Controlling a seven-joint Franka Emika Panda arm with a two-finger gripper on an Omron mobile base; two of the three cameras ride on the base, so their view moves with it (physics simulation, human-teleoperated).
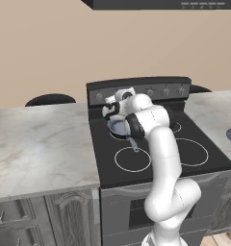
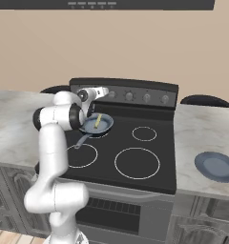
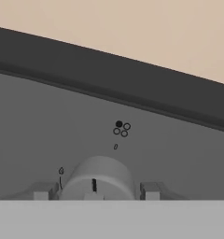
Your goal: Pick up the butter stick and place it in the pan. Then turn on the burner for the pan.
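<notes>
Straddling the round grey control knob [image 3: 99, 179] on the stove's dark back panel [image 3: 62, 126], our tool [image 3: 96, 191] stood with its two pale grey tips a little apart on either side, not yet clamped, we judged, ready to twist. We had the tiny pale-yellow butter stick [image 2: 97, 120] lying inside the small round dark-rimmed frying pan [image 2: 98, 125], which sat on its white-circle burner [image 2: 105, 133] at the black cooktop's rear left, so only the burner remained.

The left base view looks forward and down from behind the white arm, which rises at 5 o'clock; the right base view mirrors it, arm at 7 o'clock. Both share the black glass cooktop [image 1: 156, 158] [image 2: 135, 157]. The hand view sits close against the grey control panel [image 3: 48, 121], round grey knob [image 3: 97, 179] at 6 o'clock.
</notes>
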